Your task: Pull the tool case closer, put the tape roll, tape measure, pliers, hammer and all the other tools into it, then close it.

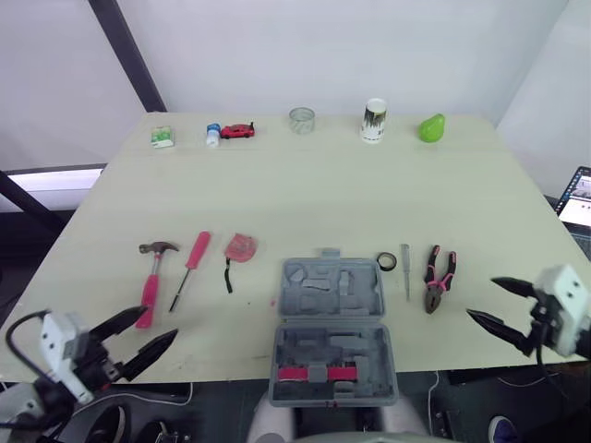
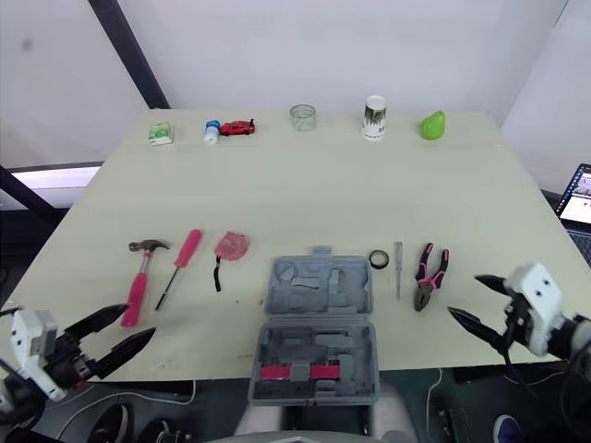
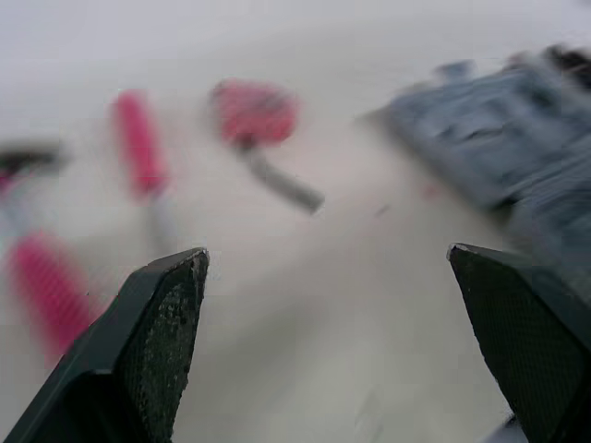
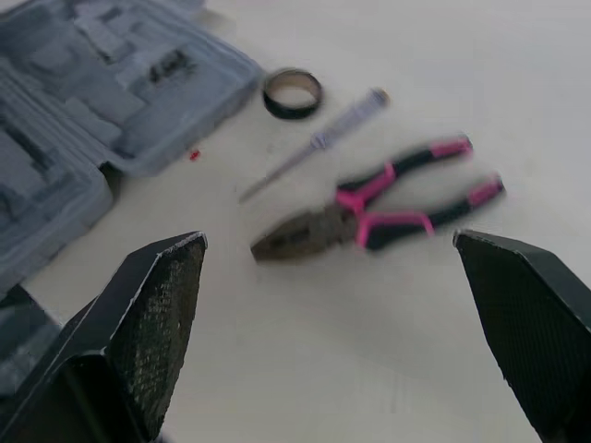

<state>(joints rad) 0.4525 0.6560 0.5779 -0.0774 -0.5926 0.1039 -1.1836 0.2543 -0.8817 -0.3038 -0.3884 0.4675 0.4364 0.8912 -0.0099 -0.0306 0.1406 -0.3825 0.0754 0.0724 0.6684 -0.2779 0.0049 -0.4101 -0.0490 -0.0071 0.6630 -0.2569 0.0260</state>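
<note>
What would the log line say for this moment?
case open | hammer, pliers on table | left gripper open | right gripper open

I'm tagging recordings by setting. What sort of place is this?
Probably a robot test lab: hammer and pliers laid either side of an open tool case on a pale table, unrelated props like a toy car lined along its far edge, a laptop beside it.

Your two arms: white blocks, black claws
The left end effector [image 1: 161, 323] and right end effector [image 1: 480, 297] each carry two black fingers [image 3: 157, 341] – wedge-shaped, tapering to points, with finely textured inner faces. Behind each pair you have a boxy white housing [image 1: 565, 297], and a thin black cable [image 1: 18, 319] arcs beside the left one.
</note>
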